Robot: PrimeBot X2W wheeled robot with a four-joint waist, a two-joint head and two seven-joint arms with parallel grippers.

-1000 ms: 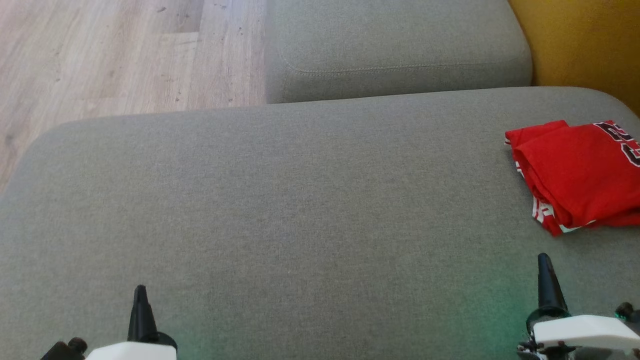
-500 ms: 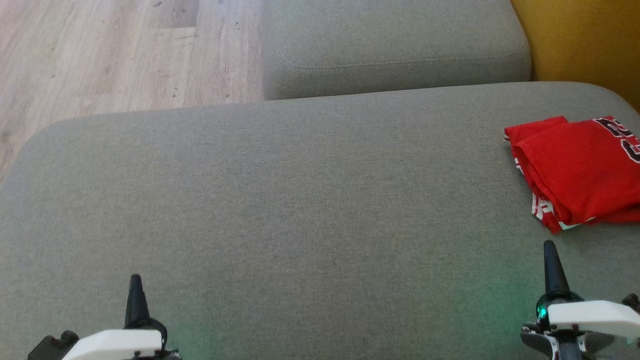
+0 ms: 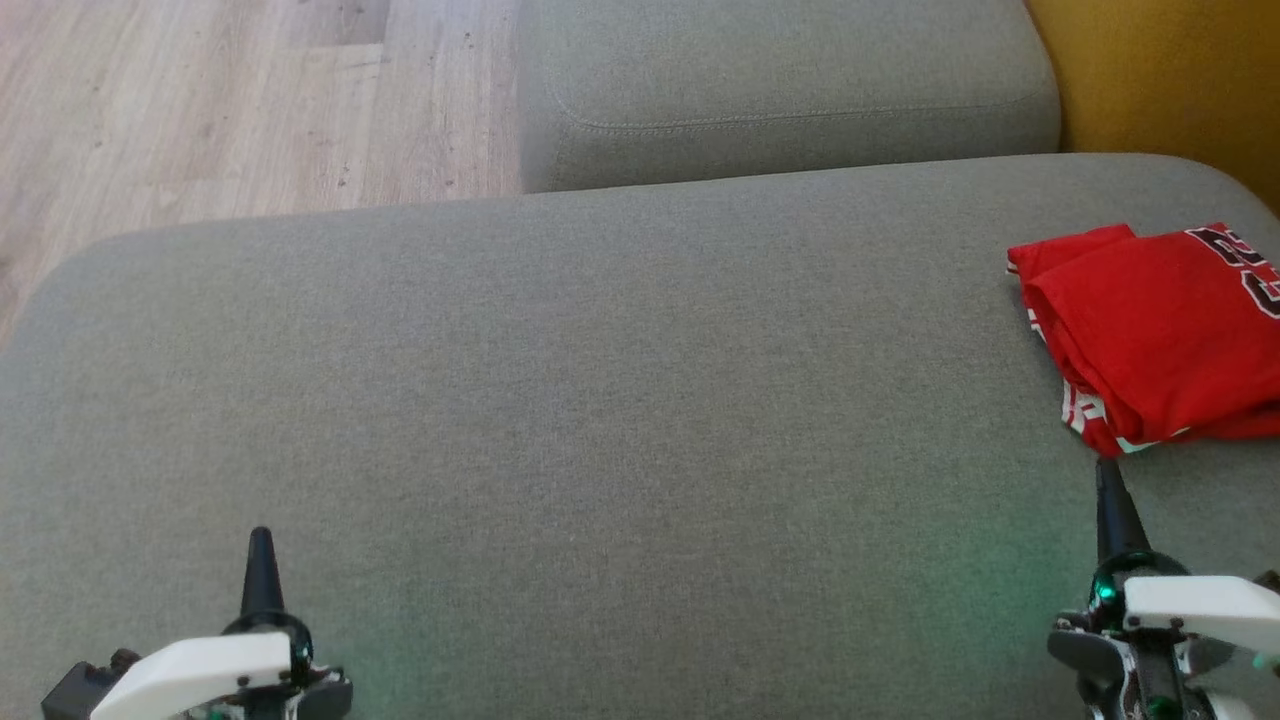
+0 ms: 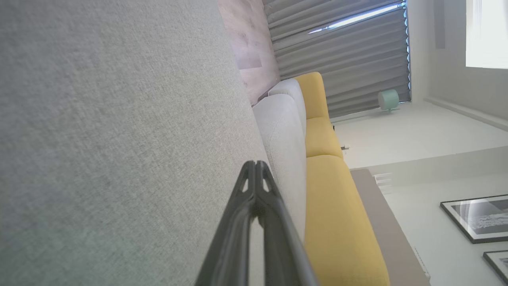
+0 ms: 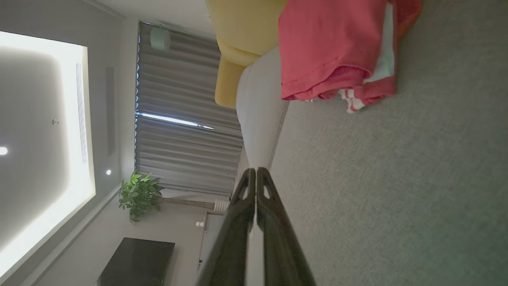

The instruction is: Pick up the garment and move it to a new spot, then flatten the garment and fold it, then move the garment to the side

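Garment sits folded beyond the clenched right pincer; left pincer clenched too.

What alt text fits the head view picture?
A roughly folded red garment lies at the right of a wide grey cushion. The shut left tool and right tool point up from the bottom corners, the right tip just short of the garment.

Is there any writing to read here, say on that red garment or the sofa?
Red garment: large black letters edged in white, cut off by the picture's edge; no whole word is readable.
Grey sofa cushion: no writing on it.
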